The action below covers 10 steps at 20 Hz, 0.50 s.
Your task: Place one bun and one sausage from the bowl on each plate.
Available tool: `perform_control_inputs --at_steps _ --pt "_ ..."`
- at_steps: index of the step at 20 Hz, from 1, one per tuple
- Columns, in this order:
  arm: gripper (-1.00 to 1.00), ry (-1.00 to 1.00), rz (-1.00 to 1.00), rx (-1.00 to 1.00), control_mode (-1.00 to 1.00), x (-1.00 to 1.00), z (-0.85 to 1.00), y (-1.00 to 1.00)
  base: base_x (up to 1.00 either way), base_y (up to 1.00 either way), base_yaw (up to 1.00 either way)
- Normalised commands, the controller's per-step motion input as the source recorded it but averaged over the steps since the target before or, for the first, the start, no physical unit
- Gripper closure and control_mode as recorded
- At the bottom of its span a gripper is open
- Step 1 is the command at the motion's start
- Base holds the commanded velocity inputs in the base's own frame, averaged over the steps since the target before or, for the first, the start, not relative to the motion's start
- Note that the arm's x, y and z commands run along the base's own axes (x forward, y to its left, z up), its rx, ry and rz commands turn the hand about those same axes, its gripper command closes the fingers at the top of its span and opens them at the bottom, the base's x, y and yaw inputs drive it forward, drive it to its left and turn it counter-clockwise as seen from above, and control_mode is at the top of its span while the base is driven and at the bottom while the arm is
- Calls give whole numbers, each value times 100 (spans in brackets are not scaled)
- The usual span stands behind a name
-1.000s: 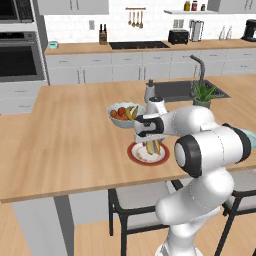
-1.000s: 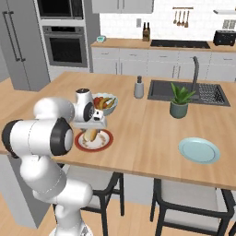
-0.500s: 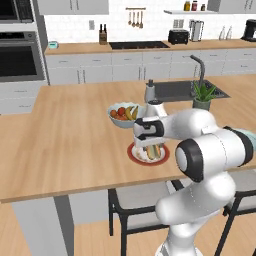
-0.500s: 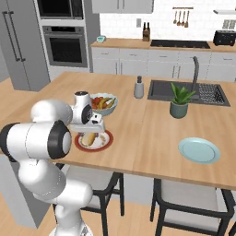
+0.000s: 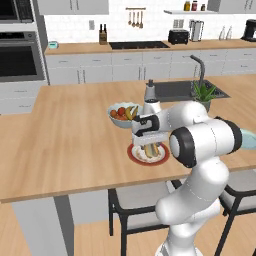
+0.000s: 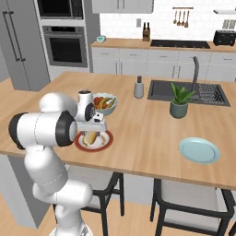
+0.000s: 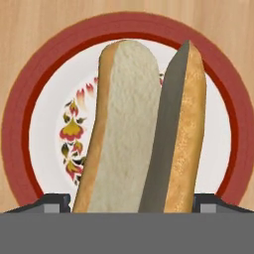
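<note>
We see the split bun [image 7: 144,129] lying on the red-rimmed plate [image 7: 20,114], directly under our gripper [image 7: 131,201], its long axis running straight away from the hand, between the two fingertips. The jaws stand wide apart, and as far as we can tell they are not pressing the bun.

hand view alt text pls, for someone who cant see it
A split hot-dog bun lies on a white plate with a red rim, seen from just above on a wooden counter. The open gripper straddles the bun's near end, a dark finger tip on each side. A red and yellow flower pattern decorates the plate.
</note>
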Motion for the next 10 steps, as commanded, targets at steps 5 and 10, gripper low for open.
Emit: perform_control_inputs --at_steps 5,10 --pt "100 0 2 0 -100 -1 -36 17 0 0 0" --pt "100 0 3 0 -100 -1 -38 17 0 0 0"
